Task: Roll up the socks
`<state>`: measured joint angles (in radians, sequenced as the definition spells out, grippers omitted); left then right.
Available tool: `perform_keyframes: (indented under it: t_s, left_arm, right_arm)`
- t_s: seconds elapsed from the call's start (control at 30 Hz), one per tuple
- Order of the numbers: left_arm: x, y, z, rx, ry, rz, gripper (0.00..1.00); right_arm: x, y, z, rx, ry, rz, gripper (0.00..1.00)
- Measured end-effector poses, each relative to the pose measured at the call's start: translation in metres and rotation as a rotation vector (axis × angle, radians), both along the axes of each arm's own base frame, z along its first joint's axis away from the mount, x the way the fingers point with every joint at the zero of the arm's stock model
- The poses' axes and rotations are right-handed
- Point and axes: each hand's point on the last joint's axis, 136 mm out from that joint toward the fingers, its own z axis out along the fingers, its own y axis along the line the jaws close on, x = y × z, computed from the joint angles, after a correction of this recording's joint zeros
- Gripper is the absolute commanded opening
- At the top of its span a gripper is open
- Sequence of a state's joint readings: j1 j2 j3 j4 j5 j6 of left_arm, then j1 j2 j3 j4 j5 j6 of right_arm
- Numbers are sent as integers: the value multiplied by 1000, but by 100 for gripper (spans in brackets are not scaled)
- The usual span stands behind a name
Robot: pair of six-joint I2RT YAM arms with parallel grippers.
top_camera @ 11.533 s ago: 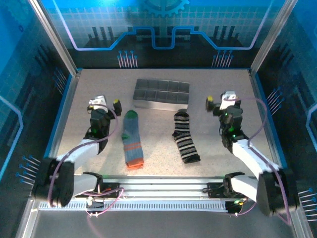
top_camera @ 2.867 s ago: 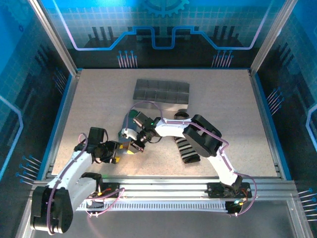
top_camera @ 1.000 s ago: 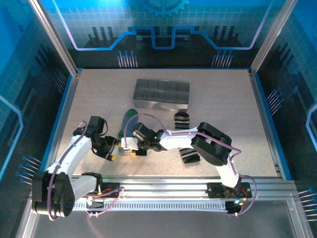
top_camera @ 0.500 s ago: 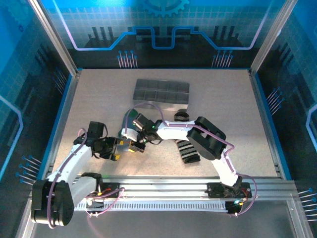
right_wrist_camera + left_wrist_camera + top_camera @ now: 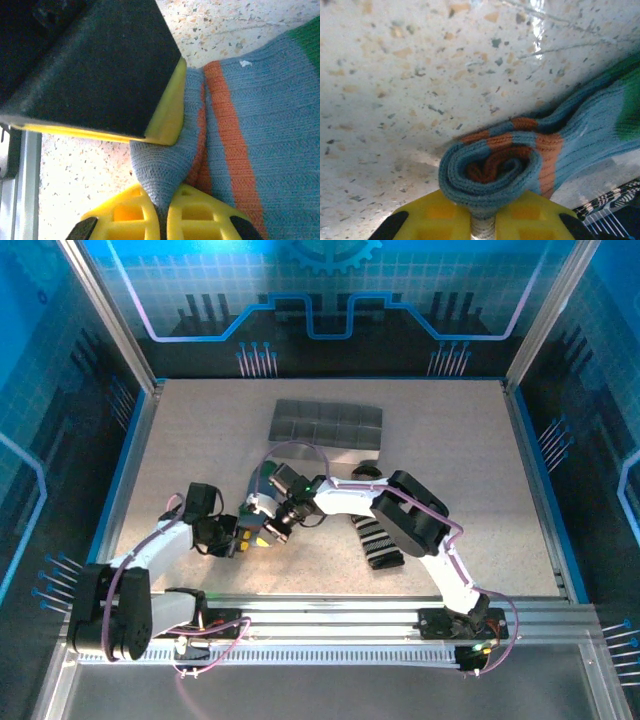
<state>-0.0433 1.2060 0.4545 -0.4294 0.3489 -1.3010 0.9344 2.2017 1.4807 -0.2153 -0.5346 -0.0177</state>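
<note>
Found left gripper (image 5: 482,220) and right gripper (image 5: 161,205) each pinched shut on rolled cuff end of grey-blue sock (image 5: 492,172); unrolled length running away toward green toe (image 5: 627,105) and compartment tray (image 5: 325,425); left arm judged nearer.

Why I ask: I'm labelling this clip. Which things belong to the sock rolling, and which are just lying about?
Part of the job:
blue sock, partly rolled, pinched by the left gripper and the right gripper
striped sock, not yet rolled

Just lying about:
grey tray, at the back of the table
</note>
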Motion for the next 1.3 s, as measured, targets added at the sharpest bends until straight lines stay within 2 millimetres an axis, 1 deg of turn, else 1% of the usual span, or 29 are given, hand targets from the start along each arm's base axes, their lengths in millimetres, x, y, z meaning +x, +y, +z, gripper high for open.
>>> perform_keyframes:
  t_s: [0.03,0.07,0.1,0.13,0.2,0.23,0.27,0.33,0.4,0.5,0.6,0.7,0.8,0.87,1.13,1.23,1.3]
  left_arm:
    - [0,0,-1,1,6,-6,5]
    - [-1,-2,-1,-4,13,-18,3]
    - [-1,-4,-1,-9,19,-29,2]
    - [-1,-5,-1,-11,24,-39,2]
    - [-2,-5,-1,-5,33,-57,2]
    - [-3,-5,0,-4,35,-62,2]
    - [-5,-5,0,-3,42,-66,2]
    - [-10,-5,1,1,59,-81,3]
    - [-19,-5,1,5,90,-93,3]
    - [-34,-4,2,8,136,-108,3]
    - [-44,-3,2,9,173,-111,4]
    - [-49,-3,2,9,194,-112,4]
    - [-50,-3,2,10,205,-123,4]
    - [-50,-3,2,11,212,-127,3]
    - [-49,-3,2,11,236,-130,4]
    - [-49,-3,2,12,240,-132,4]
    - [-48,-3,2,14,243,-132,6]
  right_arm:
    - [0,-1,1,8,-14,-3,13]
    - [-1,-4,1,15,-35,-4,21]
    - [-3,-6,1,21,-63,-2,31]
    - [-4,-7,2,25,-94,-2,39]
    - [-10,-14,5,29,-201,16,53]
    - [-14,-18,6,26,-266,30,58]
    - [-20,-22,7,23,-335,46,62]
    - [-33,-26,10,23,-475,97,63]
    - [-44,-24,14,21,-615,160,63]
    - [-48,-17,17,18,-770,230,62]
    - [-49,-13,20,9,-879,282,60]
    - [-52,-10,20,-2,-946,321,58]
    - [-55,-9,12,-24,-971,350,55]
    - [-56,-10,6,-38,-975,365,51]
    - [-51,-5,-2,-61,-967,351,30]
    - [-51,-3,-4,-66,-951,341,13]
    - [-50,-2,-3,-70,-936,331,2]
